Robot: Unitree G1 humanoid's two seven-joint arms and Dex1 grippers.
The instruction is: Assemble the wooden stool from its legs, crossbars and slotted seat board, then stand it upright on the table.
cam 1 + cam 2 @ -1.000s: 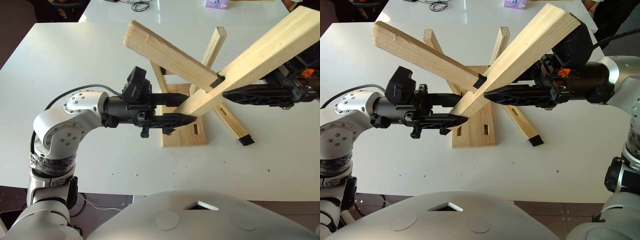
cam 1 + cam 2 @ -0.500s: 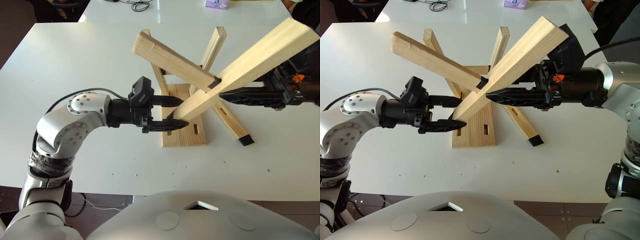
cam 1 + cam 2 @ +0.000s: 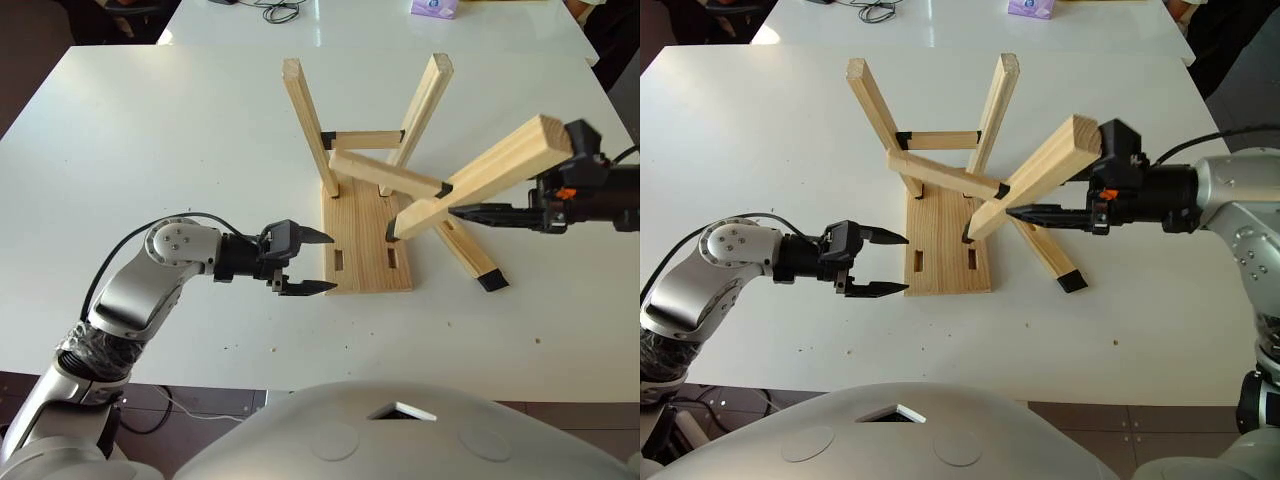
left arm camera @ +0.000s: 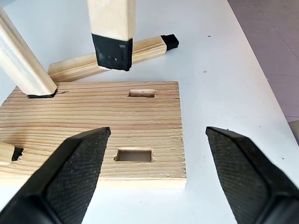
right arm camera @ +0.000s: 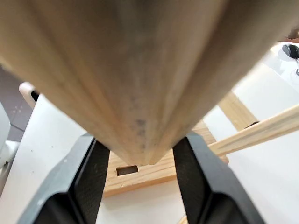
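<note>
The slotted seat board [image 3: 364, 262] lies flat on the white table. Two legs [image 3: 306, 122] [image 3: 422, 98] stand up from its far end, joined by a crossbar [image 3: 366, 138]. My right gripper [image 3: 462, 211] is shut on a third leg [image 3: 490, 172], held tilted above the board's right side. A second crossbar [image 3: 384, 172] sticks out of that leg toward the left standing leg. A fourth leg [image 3: 466, 254] lies on the table under it. My left gripper [image 3: 322, 262] is open and holds nothing, low at the board's near left corner [image 4: 154, 172]. The held leg [image 5: 131, 70] looms between the right gripper's fingers [image 5: 88, 177].
Two open slots [image 4: 134, 154] [image 3: 392, 258] show at the board's near end. A small purple box [image 3: 434, 8] and cables [image 3: 275, 10] sit on the far table. White tabletop [image 3: 150, 130] stretches left of the board, and the table's near edge runs close below my left arm.
My right gripper has lowered the leg with its crossbar down toward the seat board. My left gripper has come away from the leg's lower end and dropped back to the board's near left corner.
</note>
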